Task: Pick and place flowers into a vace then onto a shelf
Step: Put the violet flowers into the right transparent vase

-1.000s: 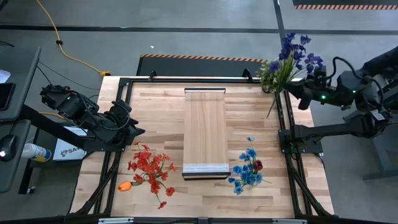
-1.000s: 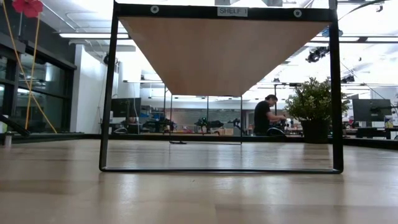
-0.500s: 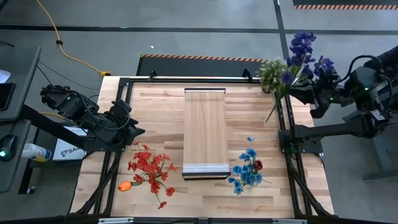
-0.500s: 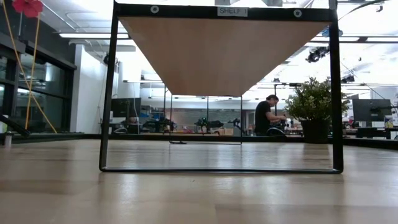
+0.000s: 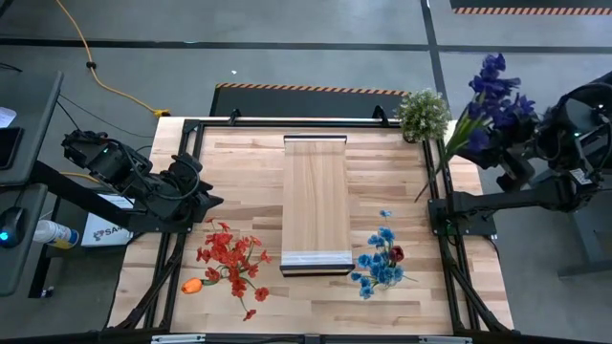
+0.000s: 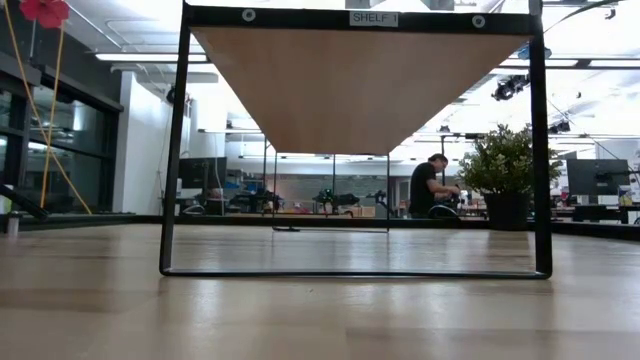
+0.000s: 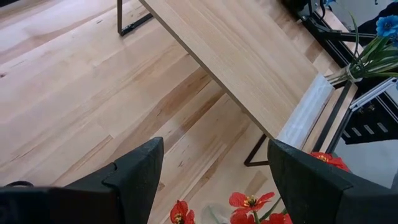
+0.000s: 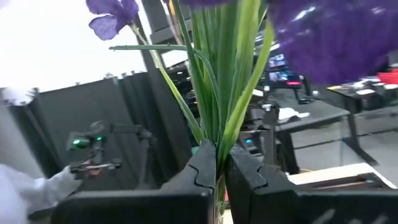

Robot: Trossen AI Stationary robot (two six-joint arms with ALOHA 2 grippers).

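From the high view, the right gripper [image 5: 505,153] sits off the table's right edge, clenched on the purple flowers [image 5: 492,96] — heads up and away, stem slanting down toward the table [image 5: 239,172] edge. A second ago the bunch overlapped the potted plant [image 5: 423,113]; it has since swung rightward, clear of it. The left gripper [image 5: 212,202] waits released beside the red flowers [image 5: 229,256]; blue flowers [image 5: 381,260] lie right of the shelf [image 5: 316,201].

The low view shows the shelf's underside [image 6: 360,85], unchanged.

The left wrist view shows spread fingers [image 7: 140,171] above red heads [image 7: 249,202].

The right wrist view alone shows the grip — fingers [image 8: 205,165] pinching green stems [image 8: 217,93] standing upright.
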